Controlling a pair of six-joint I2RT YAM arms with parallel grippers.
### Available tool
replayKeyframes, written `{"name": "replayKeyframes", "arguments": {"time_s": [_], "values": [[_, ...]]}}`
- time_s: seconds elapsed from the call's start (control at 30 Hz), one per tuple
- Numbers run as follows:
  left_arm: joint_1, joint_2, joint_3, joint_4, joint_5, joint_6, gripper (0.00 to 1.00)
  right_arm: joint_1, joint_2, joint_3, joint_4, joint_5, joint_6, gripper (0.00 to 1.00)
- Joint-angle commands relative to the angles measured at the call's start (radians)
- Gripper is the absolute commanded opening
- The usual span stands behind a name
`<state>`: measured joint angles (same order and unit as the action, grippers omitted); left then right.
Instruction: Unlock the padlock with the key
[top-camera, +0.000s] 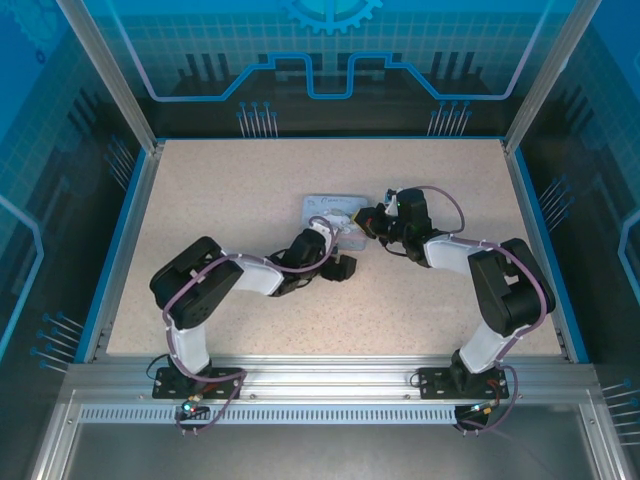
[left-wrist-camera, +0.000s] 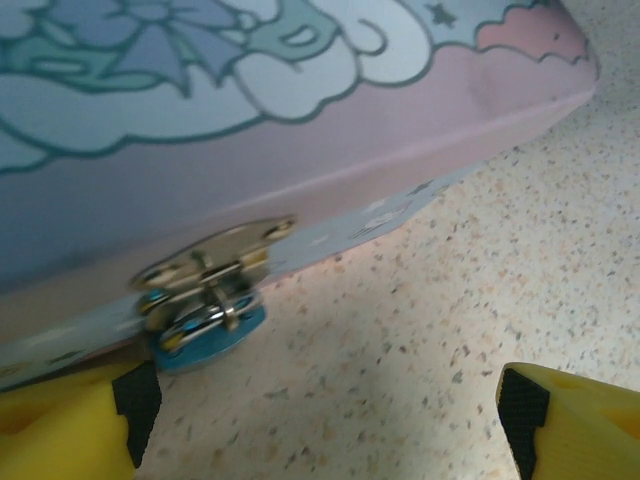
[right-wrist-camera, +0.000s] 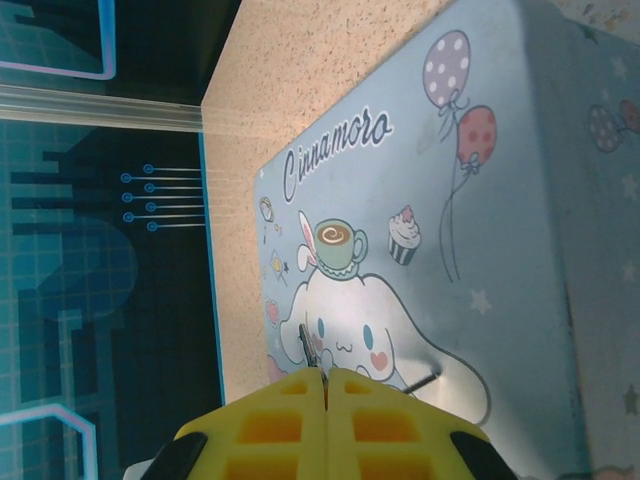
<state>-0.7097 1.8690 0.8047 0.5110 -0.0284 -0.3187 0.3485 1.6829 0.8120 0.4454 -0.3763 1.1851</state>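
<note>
My left tool (left-wrist-camera: 328, 402) is spread wide just beside the padlock (left-wrist-camera: 205, 328), which hangs off the tin's (left-wrist-camera: 300, 130) hasp (left-wrist-camera: 215, 255) near the middle of the table (left-wrist-camera: 480, 300). My right tool (right-wrist-camera: 326, 378) is pressed together, pinching the key (right-wrist-camera: 305, 348). I'd clamp the padlock with left first, then align the key to the keyway slowly.

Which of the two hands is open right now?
The left hand, its yellow fingers spread wide beside the blue padlock hanging on the clasp of the tin. The right hand is pinched shut on the thin key.
</note>
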Motion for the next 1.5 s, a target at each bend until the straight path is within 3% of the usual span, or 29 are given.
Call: {"name": "replayKeyframes", "arguments": {"time_s": [0.0,0.5,0.83,1.0,1.27,1.47], "values": [[0.005,0.031,0.050,0.019,0.075,-0.045,0.89,0.012,0.021,0.026,-0.028,0.011,-0.001,0.00],[0.069,0.046,0.015,0.151,0.185,-0.243,0.88,0.013,0.035,0.024,-0.020,0.012,-0.001,0.00],[0.050,0.052,0.074,-0.040,0.043,-0.166,0.87,0.013,0.041,0.024,-0.013,0.009,0.001,0.00],[0.036,0.068,0.110,-0.077,0.037,-0.137,0.87,0.014,0.042,0.024,-0.013,0.009,-0.002,0.00],[0.033,0.042,0.121,0.030,0.206,-0.189,0.86,0.014,0.043,0.023,-0.014,0.011,-0.001,0.00],[0.051,0.042,0.100,0.128,0.229,-0.301,0.86,0.013,0.046,0.024,-0.017,0.008,-0.002,0.00]]}}
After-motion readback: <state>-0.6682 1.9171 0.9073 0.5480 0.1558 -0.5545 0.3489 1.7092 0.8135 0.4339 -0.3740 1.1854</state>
